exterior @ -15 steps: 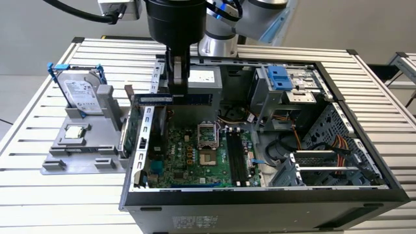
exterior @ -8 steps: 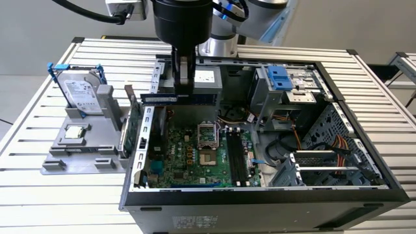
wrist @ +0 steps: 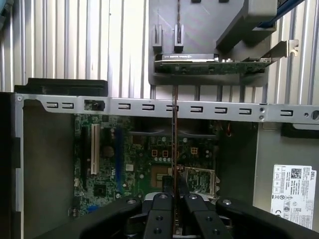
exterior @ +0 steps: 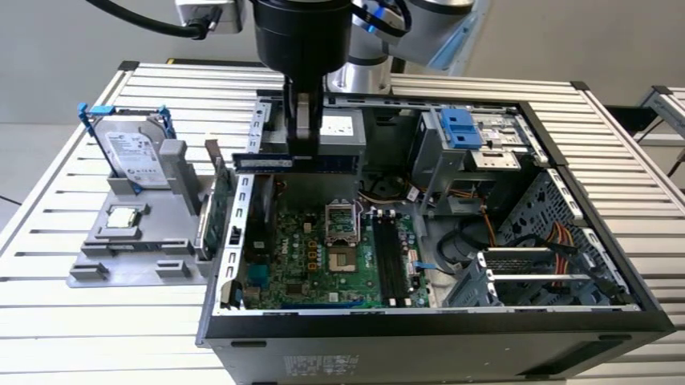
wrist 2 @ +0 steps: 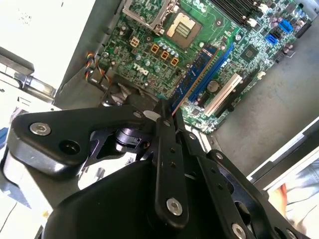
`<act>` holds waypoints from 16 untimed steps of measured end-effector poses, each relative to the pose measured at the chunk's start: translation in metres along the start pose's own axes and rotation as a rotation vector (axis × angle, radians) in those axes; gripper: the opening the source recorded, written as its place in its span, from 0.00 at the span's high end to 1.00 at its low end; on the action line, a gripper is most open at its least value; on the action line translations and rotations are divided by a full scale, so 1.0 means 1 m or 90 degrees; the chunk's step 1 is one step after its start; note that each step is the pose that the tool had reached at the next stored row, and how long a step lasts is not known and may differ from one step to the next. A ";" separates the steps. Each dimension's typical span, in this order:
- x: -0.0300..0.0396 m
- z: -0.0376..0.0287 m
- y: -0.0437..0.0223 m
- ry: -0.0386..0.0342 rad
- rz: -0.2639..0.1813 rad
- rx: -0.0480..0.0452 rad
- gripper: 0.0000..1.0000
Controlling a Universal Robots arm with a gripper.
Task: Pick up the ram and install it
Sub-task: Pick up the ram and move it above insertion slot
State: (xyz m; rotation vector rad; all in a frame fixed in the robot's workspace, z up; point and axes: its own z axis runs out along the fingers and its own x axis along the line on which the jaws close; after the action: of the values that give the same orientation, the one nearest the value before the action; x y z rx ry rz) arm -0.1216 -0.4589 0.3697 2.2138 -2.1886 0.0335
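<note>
- The ram (exterior: 262, 163) is clamped between the fingers of your gripper (exterior: 305, 152) in the exterior view. It lies level and sticks out on both sides of the fingers in the exterior view, touching nothing else.
- Below the gripper in that view you have the open computer case (exterior: 428, 327) with the motherboard (exterior: 310, 257) on its floor. The board's long black slots (exterior: 387, 257) are well apart from the ram, lower and toward the exterior view's right of the gripper.
- On the gripper's other side, outside the case, a hard drive (exterior: 137, 156) stands in a grey holder (exterior: 96, 269). A green card (exterior: 220, 212) stands upright between that holder and the case wall.
- In the second wrist view your black fingers (wrist 2: 167, 164) are drawn together to a narrow tip. Beyond the tip you look onto the motherboard with its blue slots (wrist 2: 199, 72) and a white slot (wrist 2: 222, 94). The ram is hard to make out here.
- In the first wrist view the ram (wrist: 174, 139) shows edge-on as a thin line running straight out from the pinched fingertips (wrist: 163, 199). It crosses over the motherboard and the case's slotted rail (wrist: 124, 106). Beyond the rail, the green card sits in the grey holder.
</note>
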 end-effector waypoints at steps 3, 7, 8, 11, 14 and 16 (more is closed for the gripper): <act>0.0000 0.0000 -0.0014 -0.0001 0.014 -0.0005 1.00; 0.0001 0.0000 -0.0088 -0.0001 0.018 -0.0007 1.00; 0.0001 0.0000 -0.0111 -0.0001 0.018 -0.0007 1.00; 0.0002 -0.0001 -0.0181 0.0000 0.019 -0.0009 1.00; 0.0003 -0.0001 -0.0248 -0.0001 0.020 -0.0011 1.00; 0.0003 -0.0001 -0.0303 -0.0001 0.020 -0.0014 1.00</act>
State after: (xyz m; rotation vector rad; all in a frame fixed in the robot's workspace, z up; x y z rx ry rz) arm -0.0913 -0.4589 0.3697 2.1778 -2.2229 0.0317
